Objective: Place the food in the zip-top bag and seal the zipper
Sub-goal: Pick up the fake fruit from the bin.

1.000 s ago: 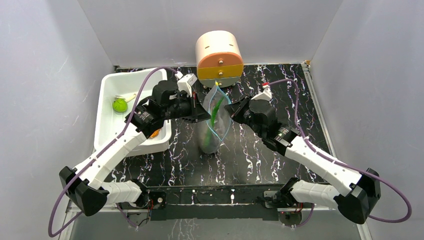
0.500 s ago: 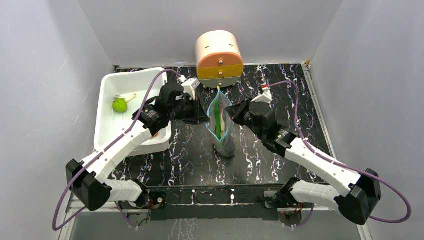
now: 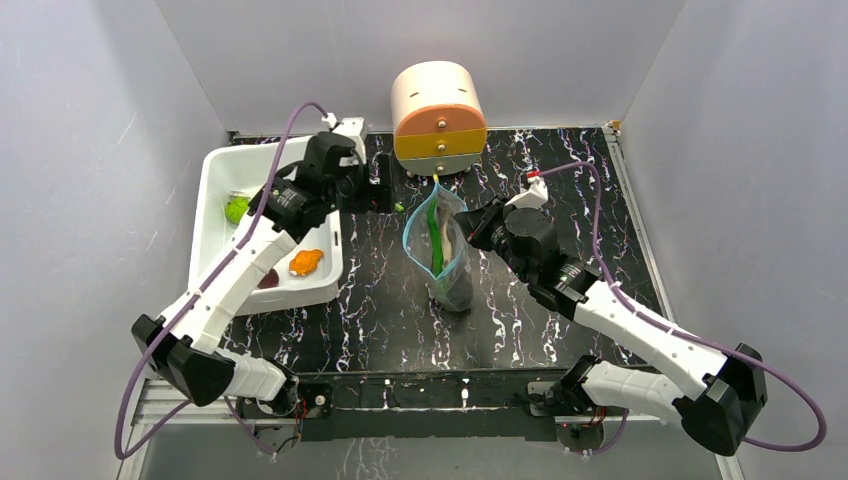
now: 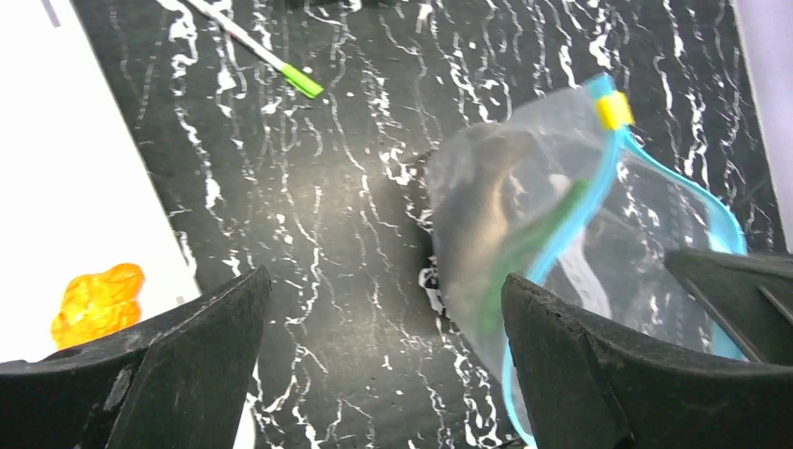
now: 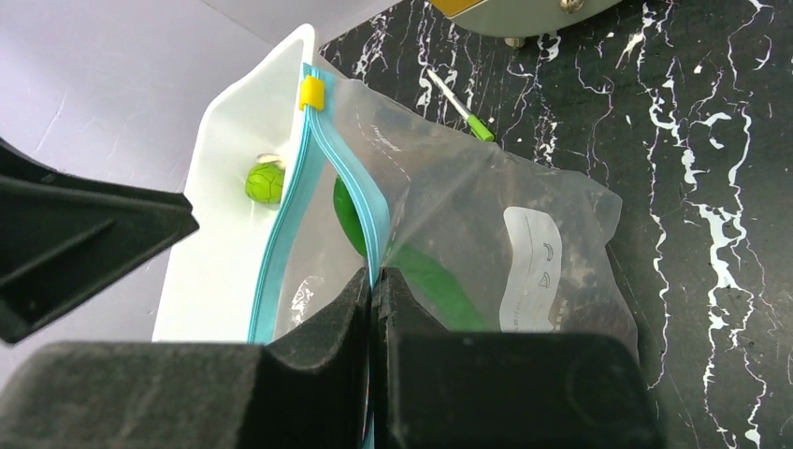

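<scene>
Bag (image 3: 440, 250) is sagging, likely light, limp and slippery; right pincer (image 5: 374, 281) is pinching its stiffer zipper (image 5: 348, 187), the surest hold, while left pincer (image 4: 382, 285) is gaping empty.

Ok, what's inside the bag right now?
A long green pepper and a grey-brown fish show through the bag. Its bottom is crumpled, so anything smaller down there is hidden.
</scene>
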{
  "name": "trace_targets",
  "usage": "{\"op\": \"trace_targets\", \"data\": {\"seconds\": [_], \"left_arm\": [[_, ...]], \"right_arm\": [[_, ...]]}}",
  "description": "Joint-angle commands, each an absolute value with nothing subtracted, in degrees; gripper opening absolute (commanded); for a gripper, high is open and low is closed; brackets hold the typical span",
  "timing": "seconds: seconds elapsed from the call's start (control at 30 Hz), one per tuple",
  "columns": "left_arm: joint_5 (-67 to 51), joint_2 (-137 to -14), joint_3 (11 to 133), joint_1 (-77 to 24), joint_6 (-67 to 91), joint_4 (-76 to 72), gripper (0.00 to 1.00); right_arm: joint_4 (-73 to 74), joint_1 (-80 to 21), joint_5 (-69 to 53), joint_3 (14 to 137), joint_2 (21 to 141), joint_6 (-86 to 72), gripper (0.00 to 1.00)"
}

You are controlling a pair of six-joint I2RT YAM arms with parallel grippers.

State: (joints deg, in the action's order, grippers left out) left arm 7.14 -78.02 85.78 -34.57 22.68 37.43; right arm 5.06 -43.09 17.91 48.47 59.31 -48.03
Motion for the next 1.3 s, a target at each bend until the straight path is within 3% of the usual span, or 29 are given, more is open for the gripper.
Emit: {"op": "trace_targets", "data": {"seconds": [0.0, 0.17, 0.43, 0.73, 0.93, 1.27], "left_arm": [[6.7, -78.1, 88.0, -25.8, 20.7, 40.1, 0.93], [7.5, -80.2, 88.1, -18.5, 18.4, 39.9, 0.92], [10.0, -82.2, 83.5, -8.8, 15.0, 35.0, 0.79], [19.5, -87.6, 79.7, 0.3, 7.4, 27.7, 0.79], [31.0, -97.5, 82.7, 3.6, 0.8, 27.2, 0.82], [29.4, -106.9, 88.2, 7.6, -0.5, 24.7, 0.83]], "right_arm": [[0.3, -43.2, 18.1, 47.9, 57.1, -46.2, 0.0], [0.5, -43.2, 17.9, 47.6, 56.1, -46.0, 0.0], [0.6, -43.2, 16.7, 47.0, 55.7, -46.4, 0.0], [1.4, -43.2, 15.1, 47.8, 56.5, -46.4, 0.0], [2.9, -43.2, 14.9, 48.6, 56.3, -46.6, 0.0], [6.7, -43.2, 16.2, 51.4, 56.9, -46.0, 0.0]]}}
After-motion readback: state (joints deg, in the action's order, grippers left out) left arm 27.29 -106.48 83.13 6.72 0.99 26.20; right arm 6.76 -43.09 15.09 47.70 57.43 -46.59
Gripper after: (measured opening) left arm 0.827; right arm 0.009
